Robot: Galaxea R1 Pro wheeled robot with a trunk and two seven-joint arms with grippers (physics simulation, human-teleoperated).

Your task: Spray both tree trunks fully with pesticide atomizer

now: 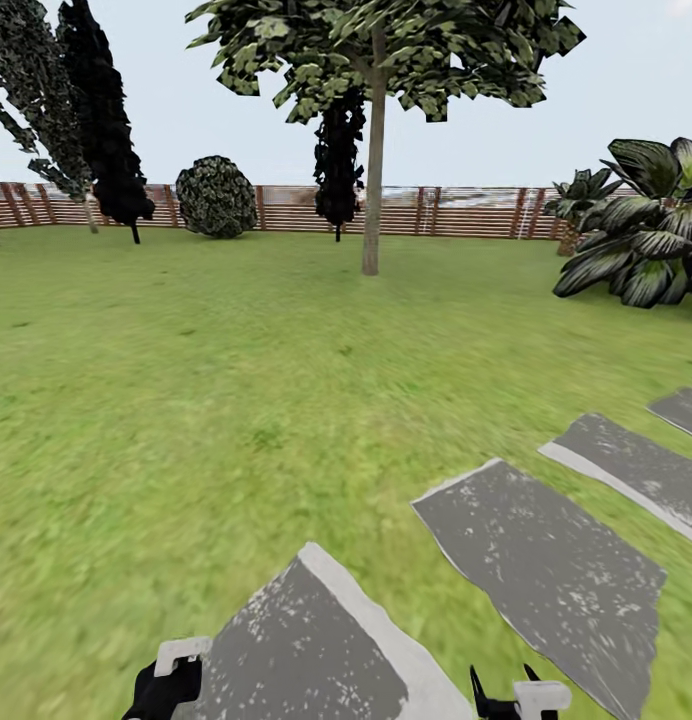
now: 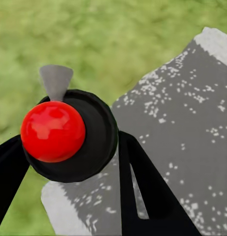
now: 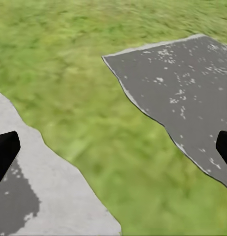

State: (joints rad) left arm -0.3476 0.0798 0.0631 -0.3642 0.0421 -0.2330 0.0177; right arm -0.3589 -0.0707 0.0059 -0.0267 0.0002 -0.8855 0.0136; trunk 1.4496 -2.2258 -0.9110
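Right now I see the pesticide atomizer [image 2: 69, 135] end-on in my left wrist view, its red top facing the camera, so its long axis runs along the fingers; a grey nozzle tip pokes out past the black body. My left gripper [image 2: 74, 162] is clenched on it, one black finger [image 2: 143, 191] on each side, pressed against the body, above a grey paving slab [image 2: 182, 123] and grass. My right gripper [image 3: 113, 150] is spread wide with nothing between its fingertips, over grass between two slabs. From the head view, a tree [image 1: 374, 150] with a pale trunk [image 1: 372, 200] stands well ahead on the lawn [image 1: 186, 380], before the slatted fence [image 1: 286, 208].
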